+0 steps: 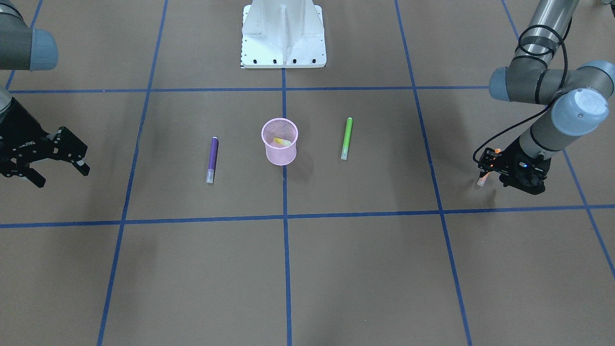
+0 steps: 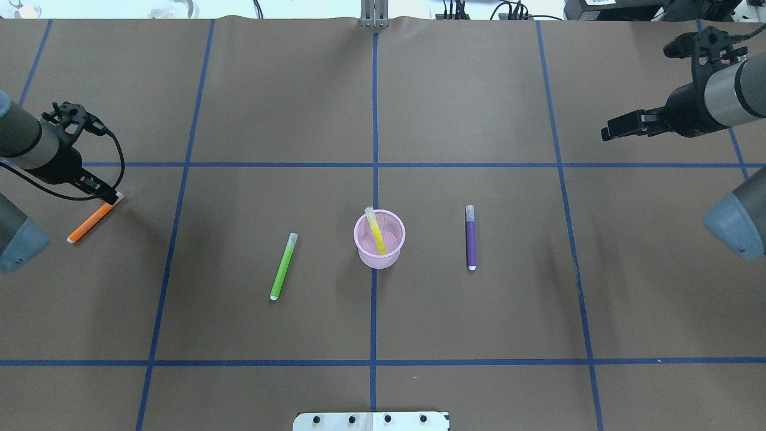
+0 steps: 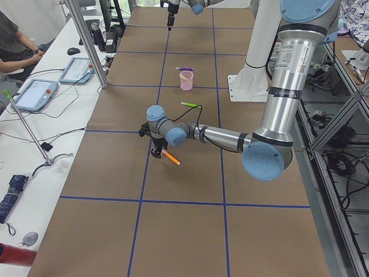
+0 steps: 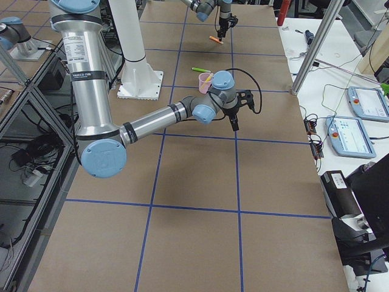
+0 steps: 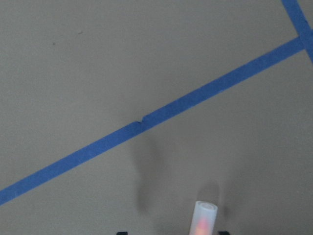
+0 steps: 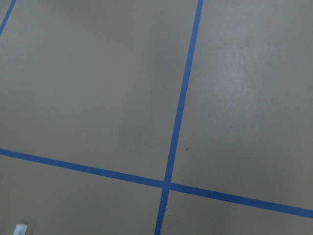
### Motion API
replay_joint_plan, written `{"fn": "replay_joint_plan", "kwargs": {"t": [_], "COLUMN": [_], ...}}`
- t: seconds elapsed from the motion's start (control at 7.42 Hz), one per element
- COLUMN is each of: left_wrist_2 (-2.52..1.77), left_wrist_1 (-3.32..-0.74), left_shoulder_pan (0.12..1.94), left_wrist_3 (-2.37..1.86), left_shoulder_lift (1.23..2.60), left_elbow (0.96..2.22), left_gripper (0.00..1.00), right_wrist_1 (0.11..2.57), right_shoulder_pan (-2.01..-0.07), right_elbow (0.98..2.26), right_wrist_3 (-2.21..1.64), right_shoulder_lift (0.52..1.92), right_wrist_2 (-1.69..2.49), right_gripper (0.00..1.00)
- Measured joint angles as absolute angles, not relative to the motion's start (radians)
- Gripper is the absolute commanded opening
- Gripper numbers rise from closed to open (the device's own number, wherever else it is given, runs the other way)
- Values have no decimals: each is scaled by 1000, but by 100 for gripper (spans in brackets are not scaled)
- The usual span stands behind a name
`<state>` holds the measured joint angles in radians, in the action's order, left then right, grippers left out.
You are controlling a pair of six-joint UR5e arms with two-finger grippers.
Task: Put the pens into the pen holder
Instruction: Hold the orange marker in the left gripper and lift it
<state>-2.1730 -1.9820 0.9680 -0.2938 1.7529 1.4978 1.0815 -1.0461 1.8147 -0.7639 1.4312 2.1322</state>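
Pink wire-mesh pen holder [image 2: 390, 257]; slim orange pen [image 2: 90, 223] in left gripper [image 2: 112, 198]

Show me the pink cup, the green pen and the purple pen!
pink cup [image 2: 380, 258], overhead view, front mesh wall.
green pen [image 2: 282, 268], overhead view, middle of body.
purple pen [image 2: 471, 242], overhead view, middle of body.

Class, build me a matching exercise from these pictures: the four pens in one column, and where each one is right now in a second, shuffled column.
Column one
1. purple pen
2. yellow pen
3. orange pen
4. green pen

Column two
A. gripped at one end by the left gripper
B. lying flat, on the robot's right of the pen holder
C. lying flat, on the robot's left of the pen holder
D. leaning inside the pen holder

Pairs: 1-B, 2-D, 3-A, 4-C
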Motion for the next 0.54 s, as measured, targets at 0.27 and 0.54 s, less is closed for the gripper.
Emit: {"fn": "replay_joint_plan", "kwargs": {"t": [0.27, 0.54], "left_wrist_2": [-2190, -2203], "left_wrist_1": [-1982, -1982], "left_shoulder_pan": [964, 962], "left_wrist_3": [-295, -294], "left_shoulder_lift": [1752, 1753], "left_elbow": [1498, 1494], "left_gripper": [68, 67], "right_wrist_1": [1081, 1081], "right_shoulder_pan": [-1046, -1046], "right_elbow": [1815, 1816], "right_wrist_3": [-764, -765], "right_shoulder_lift": [1431, 1432], "right_wrist_2": [2132, 2132], "right_gripper": [99, 99]}}
